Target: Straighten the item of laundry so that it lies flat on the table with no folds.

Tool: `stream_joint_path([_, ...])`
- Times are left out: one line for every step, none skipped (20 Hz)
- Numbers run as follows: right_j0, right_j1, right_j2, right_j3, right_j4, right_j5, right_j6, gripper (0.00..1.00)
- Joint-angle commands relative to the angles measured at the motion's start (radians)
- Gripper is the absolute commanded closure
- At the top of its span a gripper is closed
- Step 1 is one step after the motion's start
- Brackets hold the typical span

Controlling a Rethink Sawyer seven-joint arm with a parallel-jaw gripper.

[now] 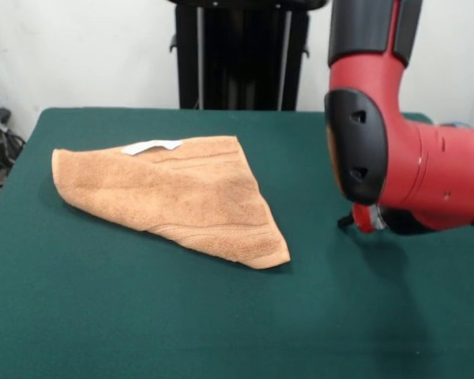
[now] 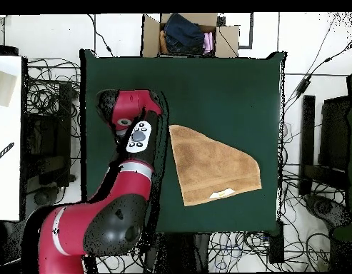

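The item of laundry is an orange-tan towel lying on the green table, left of centre in the front view. It is folded over into a rough triangle with one corner pointing toward the camera. A white label shows at its far edge. From overhead the towel lies right of the arm, with the label near its lower edge. My gripper hangs low over the table to the towel's right, apart from it. The red arm hides nearly all of it.
A cardboard box with dark clothes stands past the table's top edge in the overhead view. Cables lie on the floor around the table. A white surface sits at the left.
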Motion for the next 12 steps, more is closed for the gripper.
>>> stream_joint_path([-0.045,0.152,0.041,-0.212,0.030,-0.008,0.311,0.00])
stream_joint_path([-0.048,0.157,0.042,-0.222,0.031,-0.003,0.312,0.00])
stream_joint_path([-0.051,0.164,0.041,-0.239,0.029,0.005,0.310,0.00])
stream_joint_path([-0.054,0.166,0.043,-0.243,0.028,0.006,0.309,0.00])
stream_joint_path([-0.058,0.170,0.045,-0.251,0.026,0.010,0.306,0.00])
stream_joint_path([-0.064,0.182,0.045,-0.272,0.026,0.017,0.306,0.00])
stream_joint_path([-0.065,0.179,0.046,-0.268,0.025,0.008,0.309,0.00])
stream_joint_path([-0.067,0.184,0.045,-0.279,0.021,0.014,0.307,0.00])
stream_joint_path([-0.069,0.186,0.045,-0.284,0.020,0.013,0.307,0.00])
stream_joint_path([-0.072,0.191,0.046,-0.293,0.019,0.017,0.306,0.00])
stream_joint_path([-0.075,0.196,0.047,-0.302,0.019,0.022,0.305,0.00])
stream_joint_path([-0.078,0.202,0.045,-0.313,0.015,0.027,0.300,0.00])
